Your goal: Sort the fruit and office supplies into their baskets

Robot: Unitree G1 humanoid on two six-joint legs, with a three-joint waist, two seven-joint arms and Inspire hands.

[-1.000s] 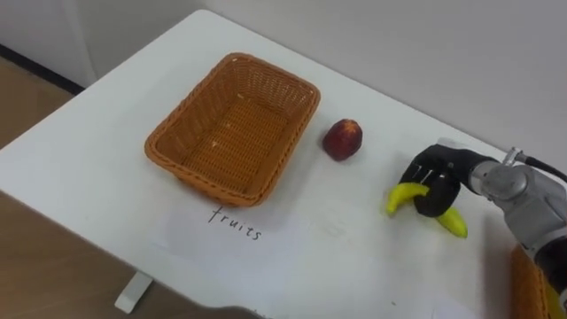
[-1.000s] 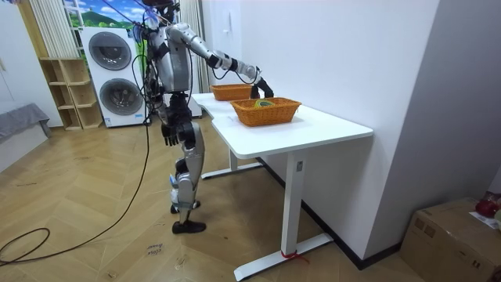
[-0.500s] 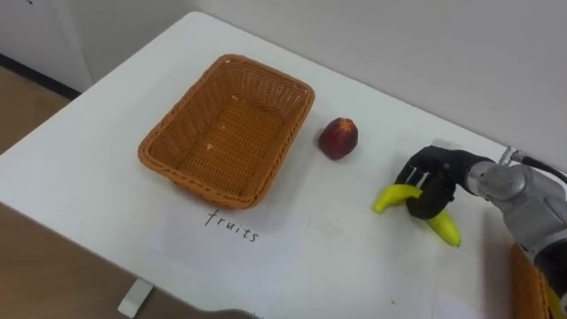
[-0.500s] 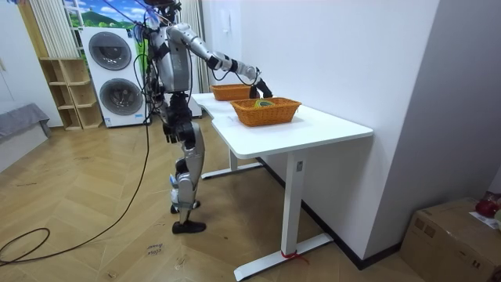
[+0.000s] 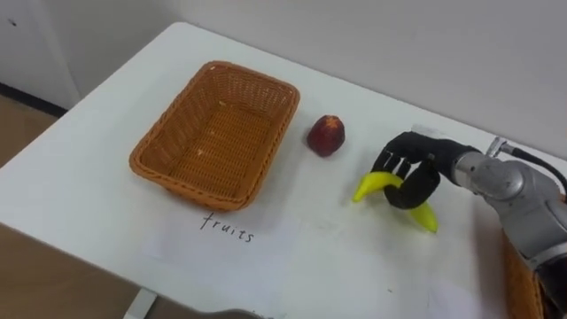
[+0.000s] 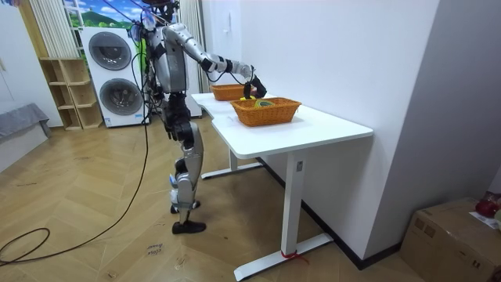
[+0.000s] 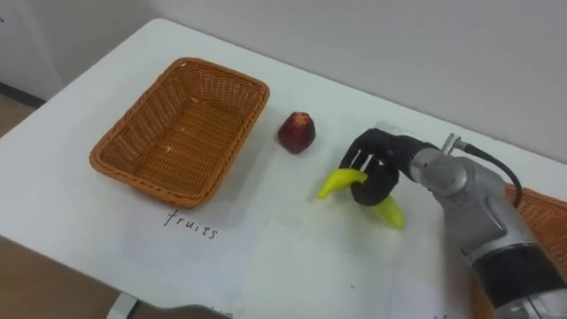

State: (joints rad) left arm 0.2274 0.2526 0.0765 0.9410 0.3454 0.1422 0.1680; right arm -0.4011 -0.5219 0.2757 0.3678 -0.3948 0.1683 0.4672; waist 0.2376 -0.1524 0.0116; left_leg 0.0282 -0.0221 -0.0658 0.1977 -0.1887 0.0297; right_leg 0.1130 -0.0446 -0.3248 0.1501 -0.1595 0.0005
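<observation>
Currently the right hand [image 5: 412,170] is clamped on the banana [image 5: 372,183], fingers curled over its middle so that both yellow ends stick out. The banana's long axis runs across the white worktop [image 5: 310,261] from the robot's left and far side to its right and near side. One tip points left toward the red fruit [image 5: 326,136], the other toward the robot's near right. It sits to the right of that fruit and well apart from the empty wicker basket [image 5: 146,152], which has a handwritten label [image 5: 227,228] at its near rim. The eye views do not show whether the banana touches the worktop. The right eye view shows more of a second basket [image 7: 540,209] at the worktop's right end. The room view shows the robot standing upright at the worktop, right arm stretched over the baskets, with washing machines [image 6: 116,74] behind it. The left hand [image 6: 167,131] hangs at its hip, state not discernible.
</observation>
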